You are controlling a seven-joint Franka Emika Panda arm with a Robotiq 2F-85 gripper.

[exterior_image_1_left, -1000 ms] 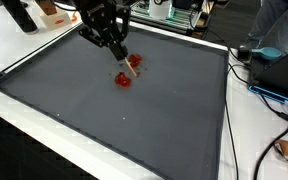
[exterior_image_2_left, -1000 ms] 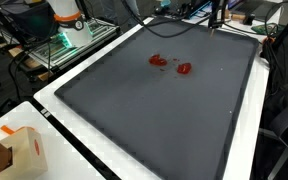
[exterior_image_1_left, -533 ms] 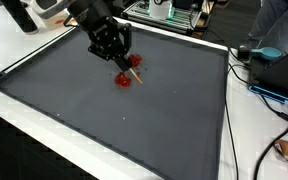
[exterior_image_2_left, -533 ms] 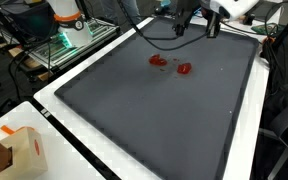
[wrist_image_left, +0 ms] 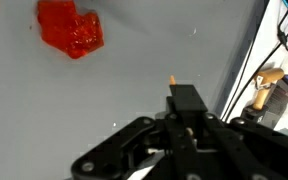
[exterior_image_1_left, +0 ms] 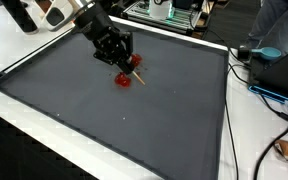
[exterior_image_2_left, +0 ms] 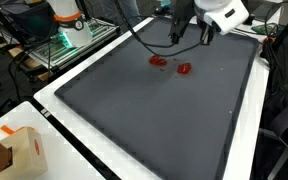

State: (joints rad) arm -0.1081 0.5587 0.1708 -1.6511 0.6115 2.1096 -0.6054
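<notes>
My gripper (exterior_image_1_left: pixel 126 65) hangs low over a dark grey mat (exterior_image_1_left: pixel 84 115), just above two small red pieces. One red piece (exterior_image_1_left: pixel 124 81) lies right beside the fingertips; the other is partly hidden behind the gripper. Both red pieces (exterior_image_2_left: pixel 158 60) (exterior_image_2_left: pixel 185 68) show in an exterior view, with the gripper (exterior_image_2_left: pixel 189 36) above and behind them. In the wrist view the fingers (wrist_image_left: pixel 184 96) are drawn together on a thin tan stick with an orange tip (wrist_image_left: pixel 171 78). A red piece (wrist_image_left: pixel 71 27) lies at the upper left.
The mat (exterior_image_2_left: pixel 154 125) lies on a white table. A cardboard box (exterior_image_2_left: pixel 12 150) stands at one corner. Cables (exterior_image_1_left: pixel 252 62) and a person's legs (exterior_image_1_left: pixel 279 25) are beside the mat. A lit equipment rack (exterior_image_2_left: pixel 69 40) stands behind the table.
The arm has moved further into one exterior view, and the gripper has shifted slightly lower and sideways over the red pieces. The red pieces have not moved.
</notes>
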